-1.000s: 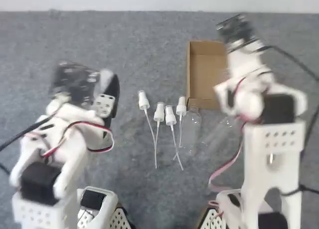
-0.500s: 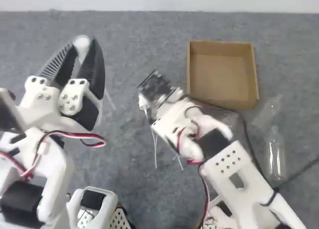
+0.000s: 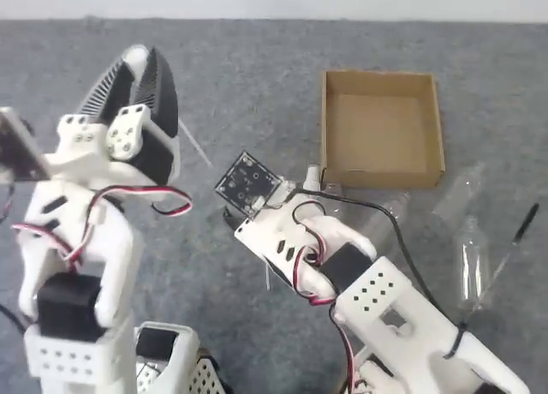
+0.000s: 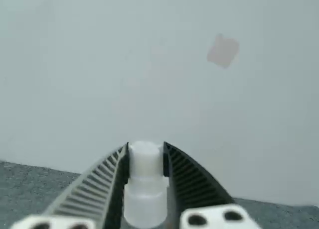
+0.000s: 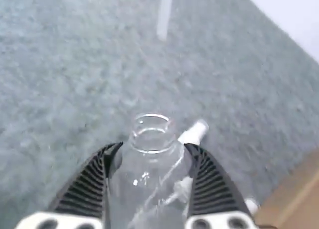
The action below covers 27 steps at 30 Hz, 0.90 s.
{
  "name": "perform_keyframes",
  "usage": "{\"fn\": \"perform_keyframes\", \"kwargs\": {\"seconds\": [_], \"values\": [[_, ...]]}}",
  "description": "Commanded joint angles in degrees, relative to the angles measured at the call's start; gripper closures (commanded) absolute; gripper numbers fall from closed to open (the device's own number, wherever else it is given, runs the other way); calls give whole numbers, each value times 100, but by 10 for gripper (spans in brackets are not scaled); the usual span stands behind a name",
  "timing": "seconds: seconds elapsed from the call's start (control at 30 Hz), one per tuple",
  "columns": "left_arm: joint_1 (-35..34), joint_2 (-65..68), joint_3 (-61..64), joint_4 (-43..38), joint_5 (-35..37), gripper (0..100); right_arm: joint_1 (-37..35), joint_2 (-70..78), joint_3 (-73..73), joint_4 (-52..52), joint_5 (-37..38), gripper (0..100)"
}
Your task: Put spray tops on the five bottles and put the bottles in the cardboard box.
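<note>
Spray top (image 4: pixel 145 189) is clamped between the left gripper's (image 4: pixel 145 148) fingers, held high off the carpet (image 3: pixel 257 68) with its head toward the fingertips. Its thin dip tube (image 3: pixel 193 150) slants down toward the right arm. Your right gripper (image 5: pixel 151 154) is closed round the neck of a clear bottle (image 5: pixel 149 139), low over the carpet, with the open mouth pointing out past the fingertips. A white tube (image 5: pixel 163 12), probably that same one, hangs ahead of the mouth, well apart and off its line. I judge you must bring the tube and bottle axes onto one line, tube tip leading. The cardboard box (image 3: pixel 383 176) stands beyond the right arm, with loose bottles (image 3: pixel 469 257) lying near it
</note>
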Motion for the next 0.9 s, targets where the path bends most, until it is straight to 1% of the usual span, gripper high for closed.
{"fn": "perform_keyframes", "kwargs": {"seconds": [0.0, 0.23, 0.4, 0.47, 0.57, 0.73, 0.87], "values": [[-62, 70, 171, -211, 79, 990, -40, -259, -26, -400, -79, 993], [-26, 70, 558, -211, 88, 990, -48, -259, -44, -435, -413, 993], [396, 70, 822, -211, 167, 990, -48, -259, -44, -435, -431, 993], [440, 70, 875, -211, 167, 990, -48, -259, -35, -435, -431, 993], [396, 62, 690, -316, 97, 990, -48, -259, -26, -426, -431, 993], [35, 97, 75, -334, -79, 990, -48, -259, -26, -382, -431, 993], [26, 105, 57, -343, -79, 990, -48, -259, -26, -382, -431, 993]]}}
